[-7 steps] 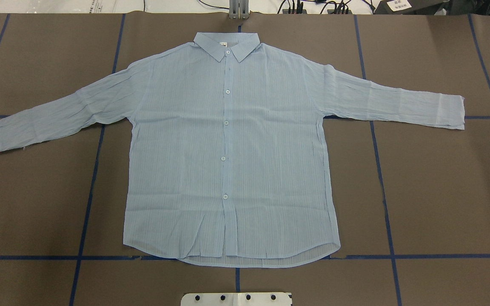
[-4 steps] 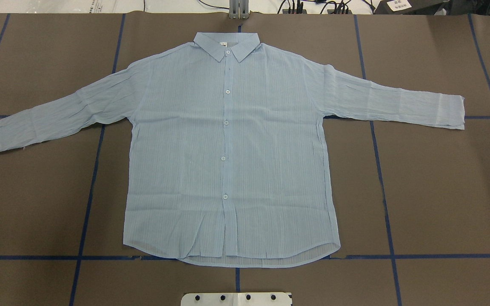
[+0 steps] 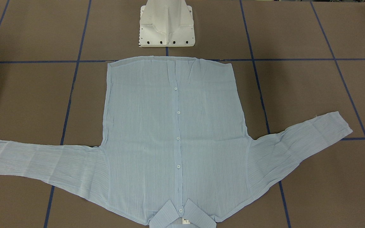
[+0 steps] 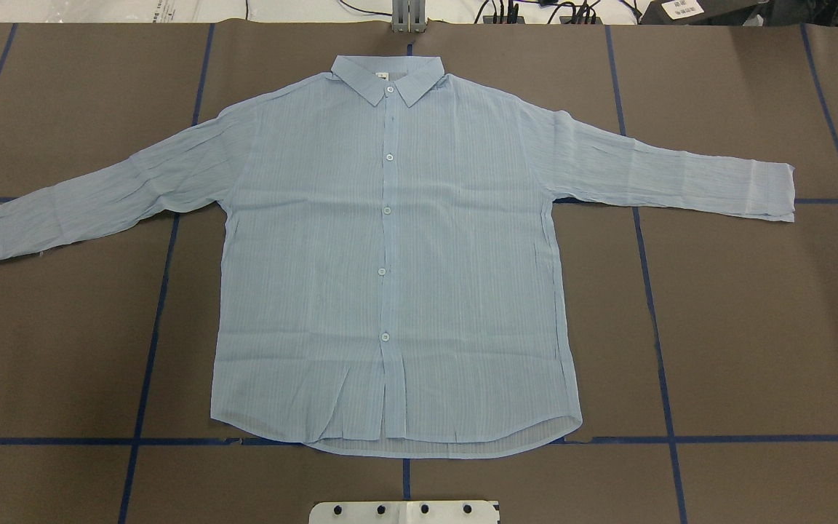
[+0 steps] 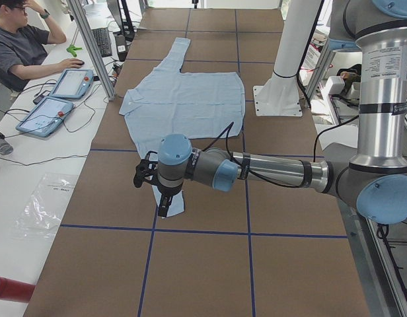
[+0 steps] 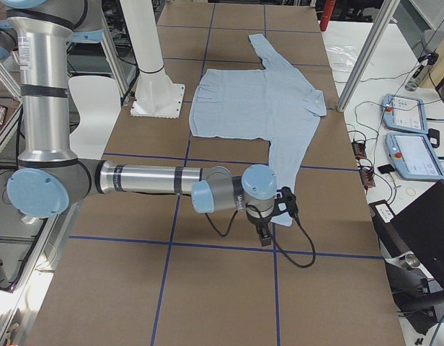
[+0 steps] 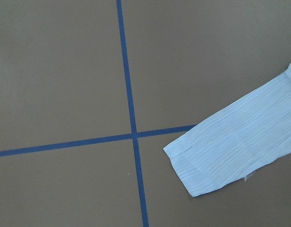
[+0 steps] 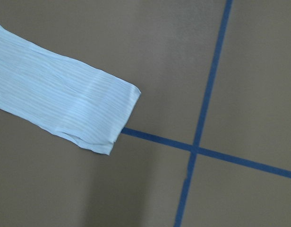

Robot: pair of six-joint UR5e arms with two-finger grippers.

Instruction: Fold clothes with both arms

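The brown surface (image 4: 739, 327), marked with blue tape lines (image 4: 657, 342), carries the whole scene. On it the pale-blue shirt (image 4: 390, 255) lies flat and face up, buttoned. Its collar (image 4: 388, 78) is at the far side from the robot, its hem (image 4: 404, 445) is near the white pedestal base (image 3: 166, 25), and both sleeves are spread out to the sides.

The left arm (image 5: 269, 172) and the right arm (image 6: 150, 179) each reach low over one end of the surface. The left pincer (image 5: 162, 211) hangs above the end of the sleeve on the robot's left, and the right pincer (image 6: 264, 239) hangs above the end of the other sleeve. They show only in the two side views, so it cannot be told if their fingers are apart or together. Neither one seems to hold cloth.

The fabric looks thin, light and crinkly. It will probably bend with no resistance, slide easily on the surface and wrinkle when it is pulled. Good places to take hold seem to be the left cuff (image 7: 197, 165) and the right cuff (image 8: 103, 118), pinched at the edge so both layers come up together. The small white buttons (image 4: 387, 210) should be avoided.

No container belongs to this task.
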